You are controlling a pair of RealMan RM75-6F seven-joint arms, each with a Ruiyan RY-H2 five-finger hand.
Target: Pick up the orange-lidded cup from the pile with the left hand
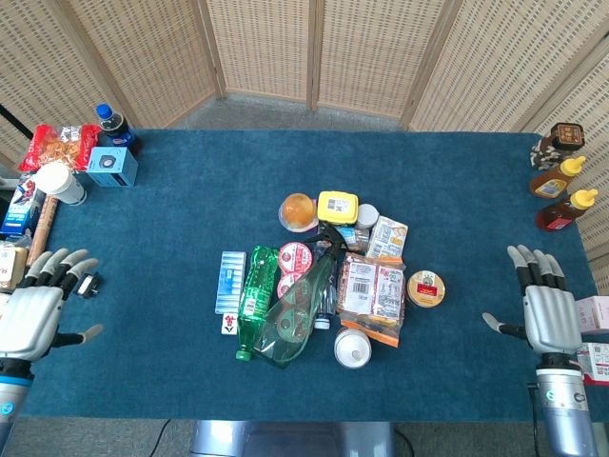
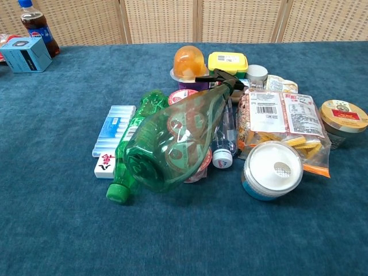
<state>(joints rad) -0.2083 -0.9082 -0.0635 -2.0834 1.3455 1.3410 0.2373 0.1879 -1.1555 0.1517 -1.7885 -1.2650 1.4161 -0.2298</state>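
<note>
The orange-lidded cup (image 1: 297, 211) stands at the back left of the pile in the middle of the table; the chest view shows its domed orange lid (image 2: 188, 62) behind the green bottles. My left hand (image 1: 34, 314) hovers open at the table's left edge, far from the pile, holding nothing. My right hand (image 1: 546, 310) hovers open at the right edge, fingers spread. Neither hand shows in the chest view.
The pile holds two green bottles (image 1: 278, 305), a yellow-lidded tub (image 1: 337, 207), snack packets (image 1: 371, 290), a white-lidded cup (image 1: 351, 348) and a round tin (image 1: 426, 288). A blue box (image 1: 112, 166), cola bottle and snacks sit back left; sauce bottles (image 1: 559, 179) back right.
</note>
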